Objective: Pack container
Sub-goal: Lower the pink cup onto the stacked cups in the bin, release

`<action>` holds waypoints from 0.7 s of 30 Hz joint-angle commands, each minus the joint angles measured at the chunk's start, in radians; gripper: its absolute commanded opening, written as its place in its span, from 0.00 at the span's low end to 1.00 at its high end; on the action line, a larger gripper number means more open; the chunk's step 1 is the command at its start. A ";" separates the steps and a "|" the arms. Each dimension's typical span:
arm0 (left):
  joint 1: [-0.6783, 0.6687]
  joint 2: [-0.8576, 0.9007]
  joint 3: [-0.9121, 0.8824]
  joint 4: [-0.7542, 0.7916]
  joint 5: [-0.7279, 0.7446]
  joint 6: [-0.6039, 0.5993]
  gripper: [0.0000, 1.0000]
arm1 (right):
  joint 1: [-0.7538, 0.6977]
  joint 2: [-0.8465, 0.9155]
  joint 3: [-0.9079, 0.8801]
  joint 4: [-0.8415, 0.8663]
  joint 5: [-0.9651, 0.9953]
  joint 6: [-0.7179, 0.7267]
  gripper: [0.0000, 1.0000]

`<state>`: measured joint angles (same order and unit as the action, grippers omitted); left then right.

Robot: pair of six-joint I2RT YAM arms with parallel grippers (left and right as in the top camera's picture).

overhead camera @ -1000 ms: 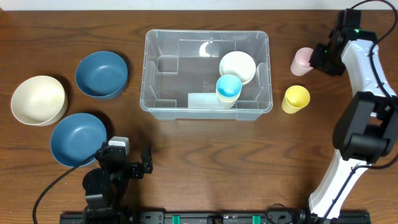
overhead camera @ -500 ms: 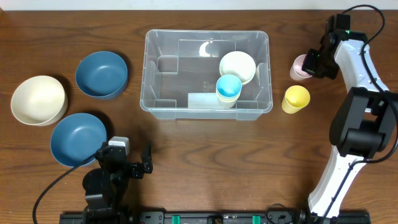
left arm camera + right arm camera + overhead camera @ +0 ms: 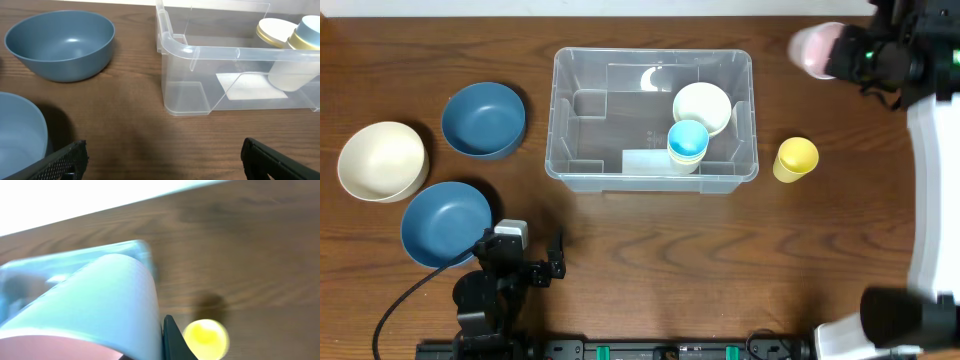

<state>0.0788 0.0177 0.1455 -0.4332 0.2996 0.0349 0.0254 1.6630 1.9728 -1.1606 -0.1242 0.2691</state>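
While the container [image 3: 653, 120] sits in the middle of the brown counter [image 3: 640, 250], the right gripper [image 3: 842, 57] is out at 2 o'clock from it. That gripper is squeezed tight on a pink cup [image 3: 814, 48]. The cup looks blurry and hangs in the air above the counter. A yellow cup [image 3: 796, 159] stands on the counter at 4 o'clock from the container, near it but not touching.

Inside the container, on its 3 o'clock side, a white cup [image 3: 702, 106] and a blue cup [image 3: 688, 139] stand right next to each other. Three bowls sit out at 9 o'clock: a dark bowl [image 3: 483, 119], a cream bowl [image 3: 382, 160] and a blue bowl [image 3: 446, 222].

At 7 o'clock from the container, the left gripper [image 3: 160, 161] is low over the counter. Its jaws are spread wide with nothing between them.
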 commanded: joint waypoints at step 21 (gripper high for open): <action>0.006 -0.001 -0.020 -0.002 -0.005 0.017 0.98 | 0.410 0.144 -0.153 -0.040 0.109 0.030 0.01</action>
<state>0.0788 0.0177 0.1455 -0.4332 0.2996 0.0349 0.4286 1.7920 1.8446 -1.1957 -0.0330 0.2810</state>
